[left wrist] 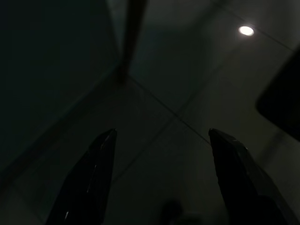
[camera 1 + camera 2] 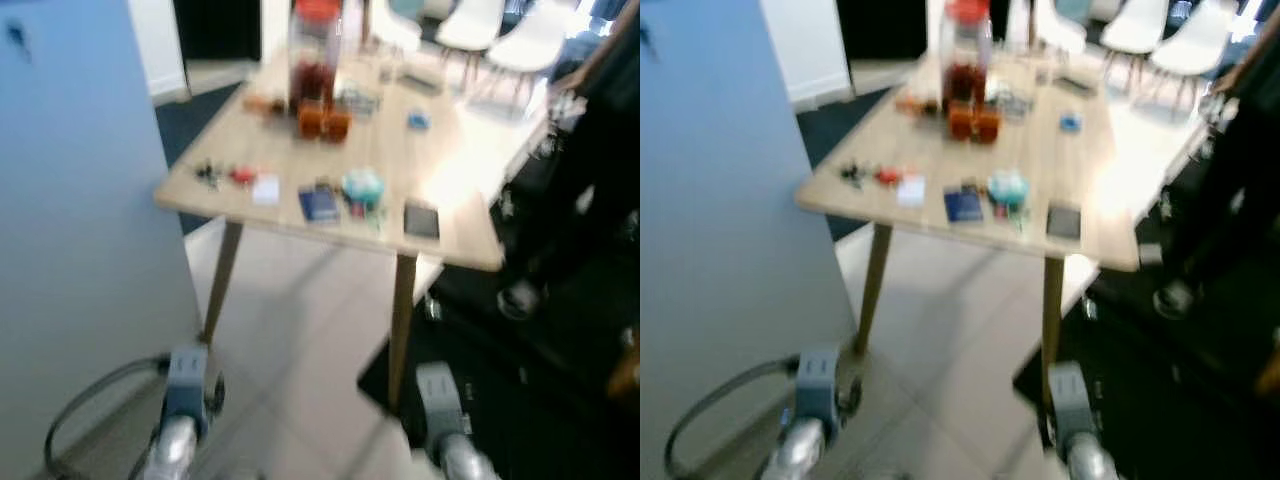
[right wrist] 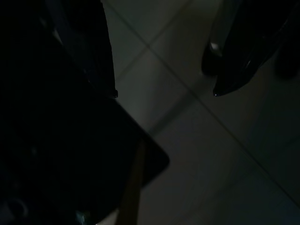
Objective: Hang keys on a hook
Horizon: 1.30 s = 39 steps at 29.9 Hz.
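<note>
A bunch of dark keys (image 2: 207,173) with a red tag (image 2: 242,176) lies near the left front corner of the wooden table (image 2: 450,180); blur hides its detail. A small dark mark (image 2: 15,35) sits high on the pale blue panel (image 2: 80,200) at the left, too blurred to identify. Both silver arms hang low in front of the table, the left arm (image 2: 180,410) and the right arm (image 2: 440,410). My left gripper (image 1: 161,132) is open over dim floor tiles. My right gripper (image 3: 164,93) is open above the tiles and a dark rug edge.
On the table stand a red-lidded jar (image 2: 315,50), an orange object (image 2: 323,120), a white card (image 2: 266,189), a blue booklet (image 2: 318,203), a teal object (image 2: 362,185) and a black phone (image 2: 421,220). White chairs (image 2: 500,30) behind. A person's dark leg and shoe (image 2: 520,297) at right. Dark cable (image 2: 80,410) looping from the left arm.
</note>
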Available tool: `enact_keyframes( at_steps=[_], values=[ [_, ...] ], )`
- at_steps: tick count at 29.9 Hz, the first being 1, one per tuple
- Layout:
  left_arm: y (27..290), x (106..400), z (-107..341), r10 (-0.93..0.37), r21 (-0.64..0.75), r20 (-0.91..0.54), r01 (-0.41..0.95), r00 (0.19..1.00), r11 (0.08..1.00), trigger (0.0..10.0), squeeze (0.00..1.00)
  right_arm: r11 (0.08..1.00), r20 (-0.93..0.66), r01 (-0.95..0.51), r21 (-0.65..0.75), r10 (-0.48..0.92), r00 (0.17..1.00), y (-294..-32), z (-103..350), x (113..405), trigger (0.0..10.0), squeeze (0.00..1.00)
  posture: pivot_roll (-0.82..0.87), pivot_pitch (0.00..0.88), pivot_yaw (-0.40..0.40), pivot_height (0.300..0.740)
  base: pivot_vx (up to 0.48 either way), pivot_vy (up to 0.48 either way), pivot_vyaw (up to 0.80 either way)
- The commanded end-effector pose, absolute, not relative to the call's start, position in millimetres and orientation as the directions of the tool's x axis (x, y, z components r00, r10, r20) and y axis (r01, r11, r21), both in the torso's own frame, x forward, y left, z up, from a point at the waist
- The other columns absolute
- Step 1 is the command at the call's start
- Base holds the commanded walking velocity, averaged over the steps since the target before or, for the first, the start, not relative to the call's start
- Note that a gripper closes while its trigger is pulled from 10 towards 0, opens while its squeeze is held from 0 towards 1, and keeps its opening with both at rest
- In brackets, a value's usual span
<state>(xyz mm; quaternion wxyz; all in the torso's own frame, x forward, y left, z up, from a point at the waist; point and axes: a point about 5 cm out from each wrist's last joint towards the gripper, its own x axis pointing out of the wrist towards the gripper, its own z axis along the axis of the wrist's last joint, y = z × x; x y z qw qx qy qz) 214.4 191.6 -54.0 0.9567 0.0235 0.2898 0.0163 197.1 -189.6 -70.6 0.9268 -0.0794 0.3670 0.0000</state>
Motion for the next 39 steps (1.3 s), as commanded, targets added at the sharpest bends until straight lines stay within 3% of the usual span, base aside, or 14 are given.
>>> enact_keyframes(
  at_steps=[1, 39],
  values=[
    [190.9, 217.0, -52.3, 0.039, 0.055, -0.545, -0.011, 0.837, 0.998, 10.0, 0.0, 0.989, -0.698, -0.051, -0.139, -0.061, 0.714, -188.6, -74.1, 191.5, 10.0, 0.0, 0.1, 0.037, -0.1, 0.74, -0.285, 0.0, 0.0],
    [184.7, 220.4, -50.2, -0.005, 0.08, -0.534, 0.056, 0.846, 0.995, 10.0, 0.0, 0.989, -0.698, -0.056, -0.139, -0.058, 0.714, -187.5, -74.5, 190.8, 10.0, 0.0, 0.1, 0.033, -0.099, 0.74, 0.0, 0.0, 0.0]
  ],
)
